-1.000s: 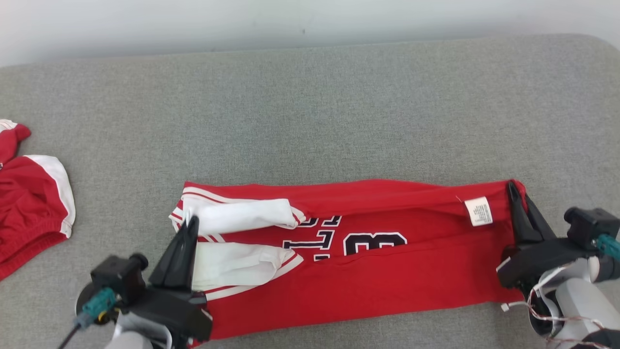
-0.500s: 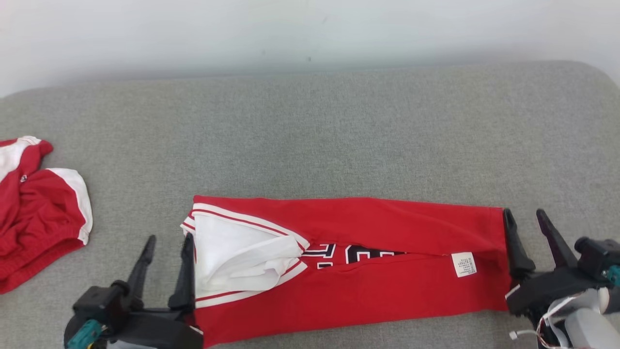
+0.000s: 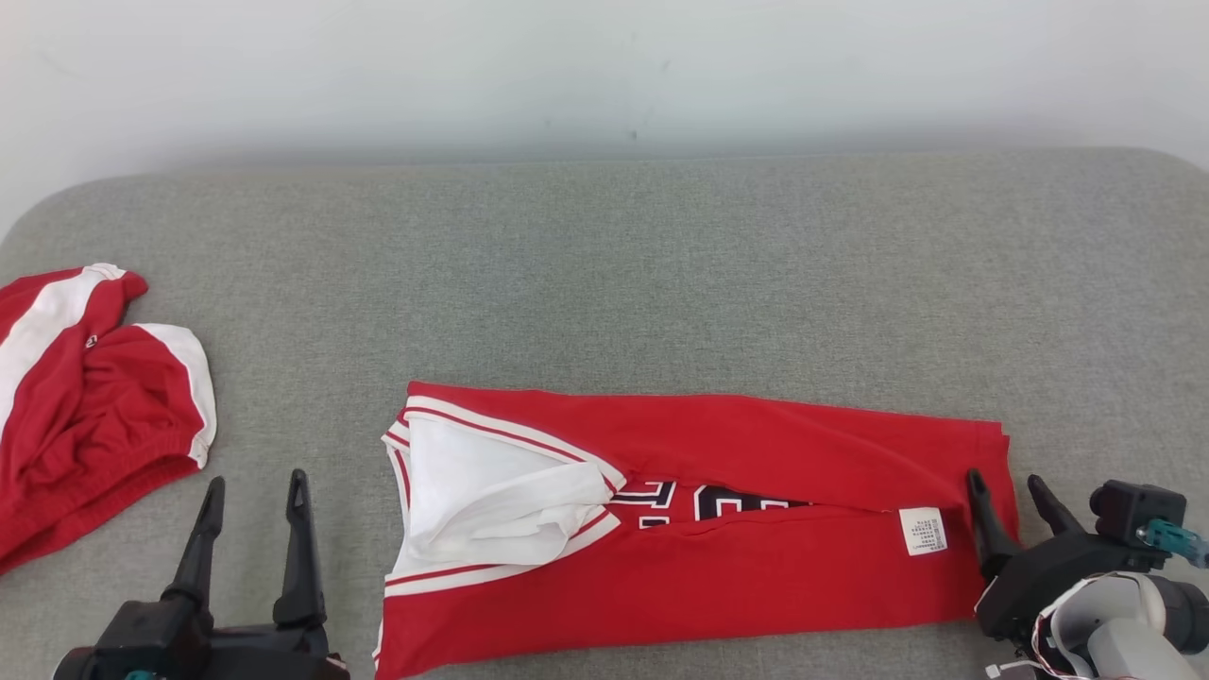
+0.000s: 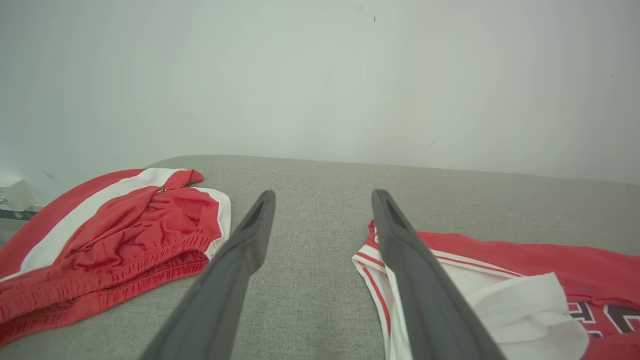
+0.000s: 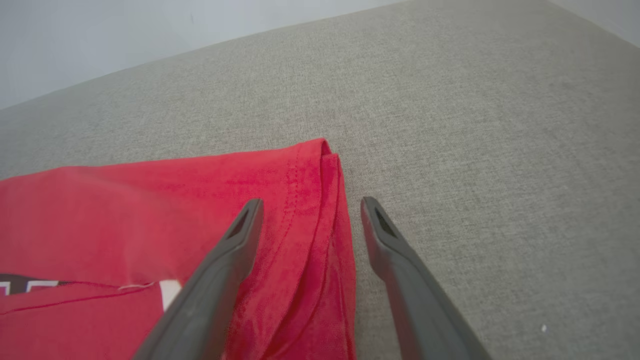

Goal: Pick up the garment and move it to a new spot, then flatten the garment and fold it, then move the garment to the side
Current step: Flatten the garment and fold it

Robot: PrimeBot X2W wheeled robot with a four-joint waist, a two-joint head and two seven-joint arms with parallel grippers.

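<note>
Garment [image 3: 718,586] lies folded on the grey surface [image 3: 661,283]. Left gripper [image 3: 257,479], spread and empty, sits beside its collar; right gripper [image 3: 1003,478], likewise, straddles its hem.

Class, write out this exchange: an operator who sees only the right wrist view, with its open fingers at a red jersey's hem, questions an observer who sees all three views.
Operator: Is the left gripper holding the jersey's far end?
Observer: No. The left gripper stands open beside the sleeve end of the folded red jersey with white sleeves and black lettering, apart from the cloth.
Operator: Does anything else lie on the surface?
Observer: Yes. A bunched red garment with white stripes lies near the left end of the grey fabric cushion.
</note>
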